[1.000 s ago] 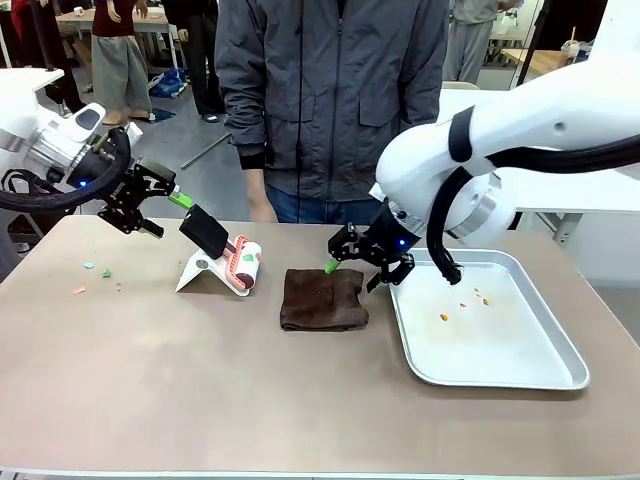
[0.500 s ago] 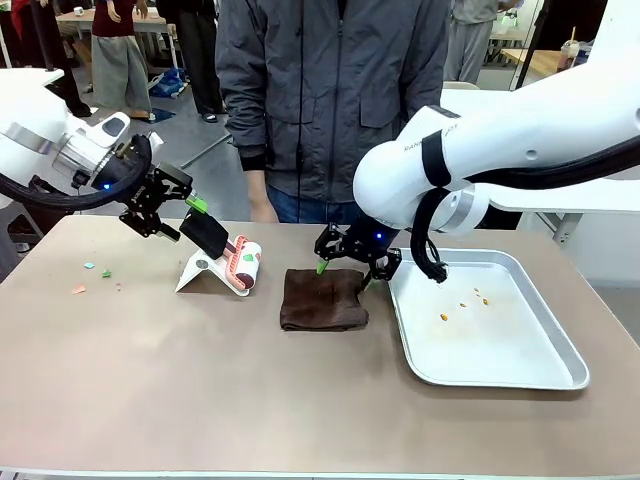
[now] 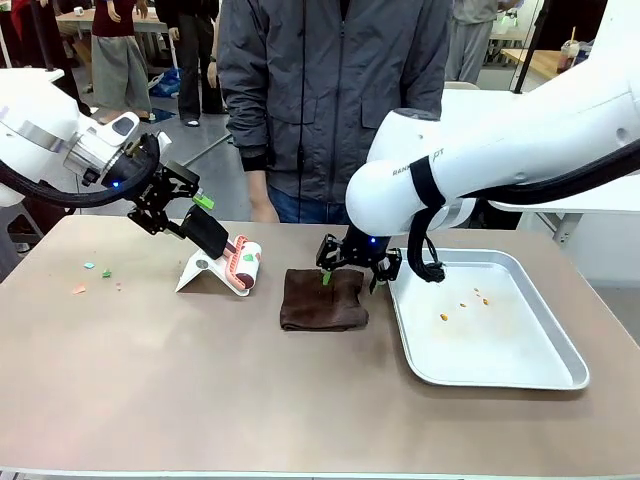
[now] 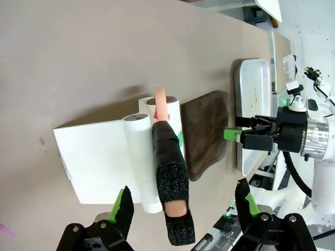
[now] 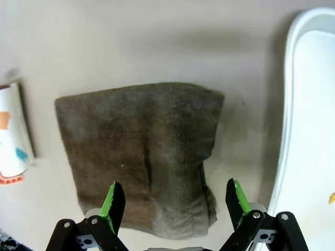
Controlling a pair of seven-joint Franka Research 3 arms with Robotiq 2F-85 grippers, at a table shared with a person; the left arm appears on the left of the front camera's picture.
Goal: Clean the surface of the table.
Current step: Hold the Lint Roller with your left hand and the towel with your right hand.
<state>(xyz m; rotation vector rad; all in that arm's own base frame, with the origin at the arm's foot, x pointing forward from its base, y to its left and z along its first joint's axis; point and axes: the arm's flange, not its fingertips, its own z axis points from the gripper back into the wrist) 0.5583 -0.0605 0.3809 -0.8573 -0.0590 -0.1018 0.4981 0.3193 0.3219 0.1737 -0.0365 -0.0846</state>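
Brownish-tan table (image 3: 200, 400) spanning the front view, cleaning apparently not yet begun, both grippers poised over tools.

Coloured scraps (image 3: 95, 270) lie near the table's left edge, and no wiping or rolling looks done; some crumbs (image 3: 465, 303) sit in the metal tray (image 3: 520, 375) by the right edge. The brown cloth (image 3: 322, 300) lies toward the middle of the far edge, with the lint roller (image 3: 240, 265) on its white stand beside it. The left wrist view settles what the front view leaves doubtful: the left gripper (image 4: 183, 198) stands wide open astride the roller's black handle (image 4: 170, 172), gripping nothing. The right wrist view likewise shows the right gripper (image 5: 174, 201) spread wide above the folded cloth, empty.
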